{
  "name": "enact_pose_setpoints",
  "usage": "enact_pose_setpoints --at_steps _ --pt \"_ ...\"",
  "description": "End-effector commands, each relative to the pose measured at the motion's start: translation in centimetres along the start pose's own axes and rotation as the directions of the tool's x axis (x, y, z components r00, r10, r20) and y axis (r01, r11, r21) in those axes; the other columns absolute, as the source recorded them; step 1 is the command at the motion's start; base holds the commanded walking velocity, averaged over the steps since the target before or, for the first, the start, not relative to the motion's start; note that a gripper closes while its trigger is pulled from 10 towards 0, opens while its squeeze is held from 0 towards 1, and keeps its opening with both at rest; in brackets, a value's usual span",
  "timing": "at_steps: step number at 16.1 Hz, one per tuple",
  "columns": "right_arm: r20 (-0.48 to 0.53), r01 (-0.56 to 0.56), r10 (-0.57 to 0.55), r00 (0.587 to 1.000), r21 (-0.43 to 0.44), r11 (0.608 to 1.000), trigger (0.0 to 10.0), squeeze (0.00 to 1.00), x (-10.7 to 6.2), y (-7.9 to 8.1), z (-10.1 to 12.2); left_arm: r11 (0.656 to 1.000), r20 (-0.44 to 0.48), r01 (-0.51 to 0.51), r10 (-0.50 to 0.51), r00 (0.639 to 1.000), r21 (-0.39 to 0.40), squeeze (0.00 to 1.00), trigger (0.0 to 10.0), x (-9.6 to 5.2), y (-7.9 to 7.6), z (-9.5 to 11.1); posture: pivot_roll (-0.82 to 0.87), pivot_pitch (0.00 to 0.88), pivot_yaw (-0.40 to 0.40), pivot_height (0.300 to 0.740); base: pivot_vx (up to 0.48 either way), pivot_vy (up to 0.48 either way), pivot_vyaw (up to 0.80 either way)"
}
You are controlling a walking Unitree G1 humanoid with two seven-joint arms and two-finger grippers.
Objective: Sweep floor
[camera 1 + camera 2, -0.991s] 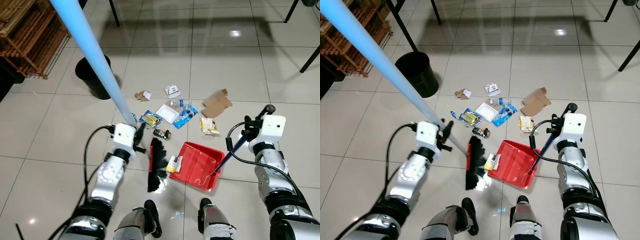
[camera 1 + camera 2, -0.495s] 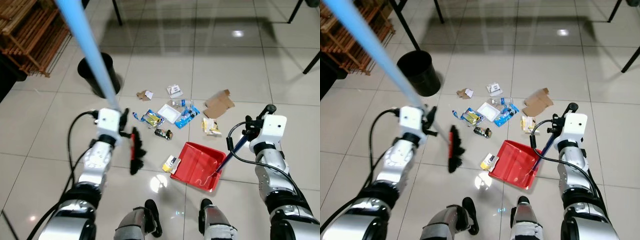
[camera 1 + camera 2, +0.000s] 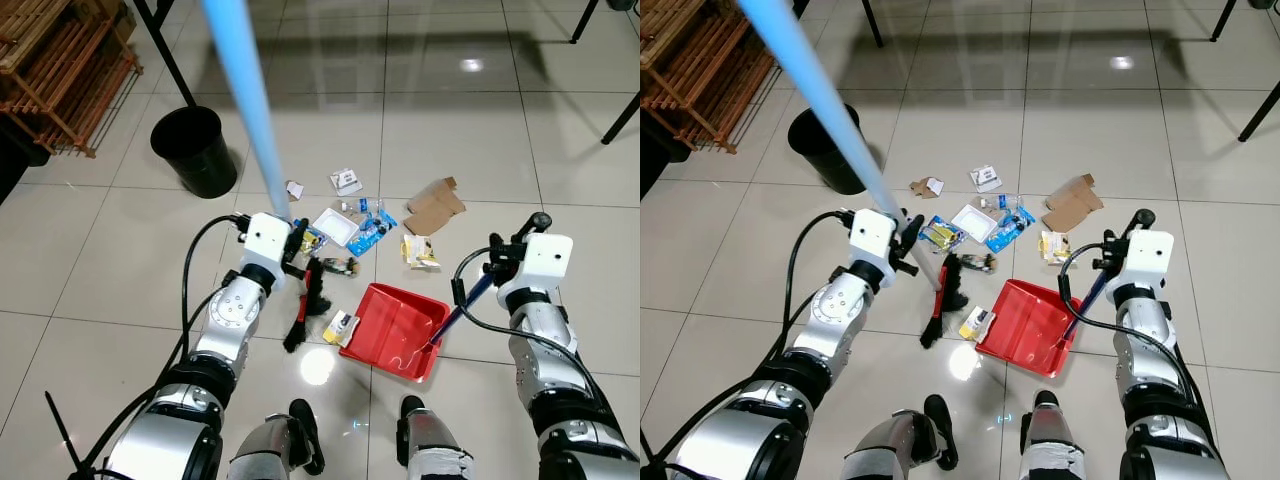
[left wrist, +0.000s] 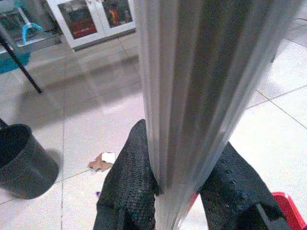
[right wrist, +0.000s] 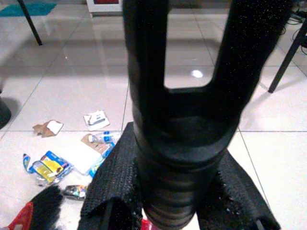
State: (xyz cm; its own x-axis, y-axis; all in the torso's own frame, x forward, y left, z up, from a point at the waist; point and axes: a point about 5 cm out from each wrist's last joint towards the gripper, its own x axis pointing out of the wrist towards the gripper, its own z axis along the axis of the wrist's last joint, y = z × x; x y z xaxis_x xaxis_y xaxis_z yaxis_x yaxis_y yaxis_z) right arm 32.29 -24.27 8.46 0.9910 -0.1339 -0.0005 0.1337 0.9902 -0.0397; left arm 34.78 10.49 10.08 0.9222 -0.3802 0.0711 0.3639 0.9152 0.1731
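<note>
Head views: left gripper (image 3: 296, 243) clamps the pale-blue broom (image 3: 250, 120); its bristles (image 3: 305, 310) rest just beside the red dustpan (image 3: 398, 330), with litter (image 3: 352, 222) behind. Judgement: draw short strokes toward the pan mouth.

Left wrist view: fingers (image 4: 125, 184) are closed on the pole.

Right wrist view: right gripper (image 5: 177, 191) is clamped around the dustpan handle (image 5: 180, 91); hold it steady.

text: none legible | wrappers (image 3: 370, 232): print too small to read
</note>
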Motion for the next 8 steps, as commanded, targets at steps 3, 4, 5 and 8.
enact_pose_setpoints --at_steps 3,4,5,8 --pt "-0.074 -0.013 0.017 0.997 0.047 0.999 10.0 0.00 -0.8 0.8 -1.7 0.998 -0.024 0.058 -0.058 0.998 -0.003 0.00 10.0 -0.1 -1.2 -0.7 -0.24 0.305 0.193 0.740 0.000 0.000 0.00" --pt "-0.072 -0.015 0.018 0.997 0.046 0.999 10.0 0.00 -0.8 0.8 -1.6 0.998 -0.023 0.064 -0.065 0.998 -0.014 0.00 10.0 -0.1 -1.6 -0.7 -0.24 0.308 0.192 0.740 0.000 0.000 0.00" --pt "-0.070 -0.015 0.019 0.997 0.045 0.999 10.0 0.00 -0.9 0.8 -1.6 0.997 -0.017 0.069 -0.069 0.997 -0.032 0.00 10.0 0.1 -2.1 -0.6 -0.25 0.311 0.191 0.740 0.000 0.000 0.00" --pt "-0.065 -0.013 0.016 0.998 0.041 0.999 10.0 0.00 -1.0 0.5 -1.4 0.995 0.003 0.081 -0.081 0.997 -0.054 0.00 10.0 0.7 -3.4 0.0 -0.26 0.319 0.189 0.740 0.000 0.000 0.00"
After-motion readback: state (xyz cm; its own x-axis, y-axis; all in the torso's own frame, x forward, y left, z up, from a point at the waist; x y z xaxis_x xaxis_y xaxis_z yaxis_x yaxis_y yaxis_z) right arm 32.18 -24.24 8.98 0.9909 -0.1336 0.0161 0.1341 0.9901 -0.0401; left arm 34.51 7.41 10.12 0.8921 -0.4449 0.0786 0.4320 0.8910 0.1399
